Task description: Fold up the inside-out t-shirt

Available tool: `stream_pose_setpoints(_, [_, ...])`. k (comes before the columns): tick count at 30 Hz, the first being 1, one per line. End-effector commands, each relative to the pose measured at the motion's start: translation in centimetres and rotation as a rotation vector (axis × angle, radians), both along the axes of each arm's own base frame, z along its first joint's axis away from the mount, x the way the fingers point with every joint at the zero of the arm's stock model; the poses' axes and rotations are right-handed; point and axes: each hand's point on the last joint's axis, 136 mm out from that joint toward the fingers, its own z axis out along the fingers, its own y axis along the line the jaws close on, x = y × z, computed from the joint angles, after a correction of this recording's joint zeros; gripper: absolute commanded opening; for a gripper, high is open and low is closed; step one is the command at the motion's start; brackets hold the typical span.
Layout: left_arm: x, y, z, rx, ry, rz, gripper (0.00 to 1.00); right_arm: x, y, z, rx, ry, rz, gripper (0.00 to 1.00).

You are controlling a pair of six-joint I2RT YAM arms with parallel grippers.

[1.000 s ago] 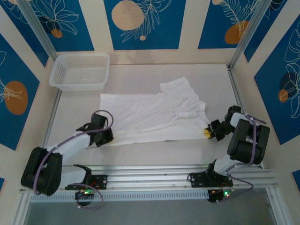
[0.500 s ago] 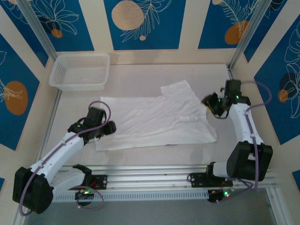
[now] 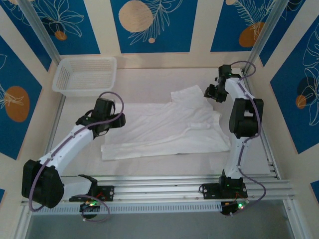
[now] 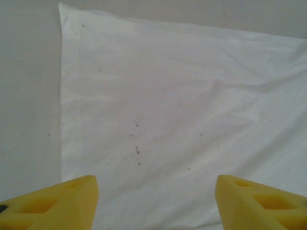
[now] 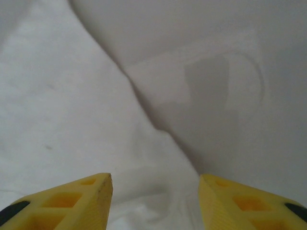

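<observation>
Now the left gripper (image 4: 154, 186) and right gripper (image 5: 154, 181) hang released over the t-shirt (image 3: 164, 124); each should pinch 1 edge squarely.

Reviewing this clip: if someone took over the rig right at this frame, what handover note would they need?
Left end effector: open, empty, hovering over the left edge of the t-shirt.
Right end effector: open, empty, above the shirt's far-right sleeve edge.
Things: the shirt is spread mostly flat mid-table and is wrinkled. The basket sits at the far-left corner, apart from it.
Done: the shirt is laid out, with the near side folded in.
Left: grasp the shirt and make the remaining folds.
</observation>
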Motion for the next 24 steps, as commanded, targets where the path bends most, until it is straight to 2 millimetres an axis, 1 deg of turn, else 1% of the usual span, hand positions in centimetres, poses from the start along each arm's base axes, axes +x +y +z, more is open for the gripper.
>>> stream_pose_setpoints(1, [1.0,0.4,0.9,0.002,-0.026,0.002,0.69,-0.3,0.2,-0.8,-0.015,0.061,0.061,0.52])
stream_pose_setpoints(6, [1.6,1.1,0.3,0.005,-0.011,0.032,0.69,-0.6,1.9,-4.0,0.009,0.138,0.106,0.52])
stream_pose_setpoints(9, [2.0,1.2,-0.1,0.014,-0.001,0.032,0.69,-0.6,2.4,-5.3,-0.003,0.170,0.121,0.48])
stream_pose_setpoints(11, [2.4,1.4,-0.5,0.021,0.011,0.040,0.69,-0.4,2.6,-5.7,-0.018,0.180,0.132,0.41])
stream_pose_setpoints(13, [2.9,1.8,-0.9,0.027,0.028,0.059,0.68,-0.1,2.5,-5.7,-0.035,0.181,0.141,0.26])
stream_pose_setpoints(15, [3.7,2.4,-1.2,0.026,0.045,0.096,0.68,0.3,2.3,-5.0,-0.048,0.166,0.153,0.10])
stream_pose_setpoints(17, [4.6,3.2,-1.2,0.016,0.054,0.132,0.68,0.8,2.1,-3.4,-0.065,0.136,0.163,0.03])
stream_pose_setpoints(18, [5.2,3.5,-1.3,0.011,0.060,0.144,0.68,0.9,2.0,-2.2,-0.069,0.110,0.167,0.00])
stream_pose_setpoints(20, [6.4,4.4,-1.3,0.022,0.065,0.184,0.69,1.1,2.0,0.4,-0.067,0.046,0.164,0.00])
stream_pose_setpoints(22, [7.6,5.2,-1.5,0.036,0.072,0.224,0.69,0.7,1.9,3.1,-0.054,-0.022,0.144,0.00])
stream_pose_setpoints(24, [8.6,6.0,-1.7,0.062,0.065,0.253,0.70,0.2,2.1,4.8,-0.026,-0.076,0.128,0.00])
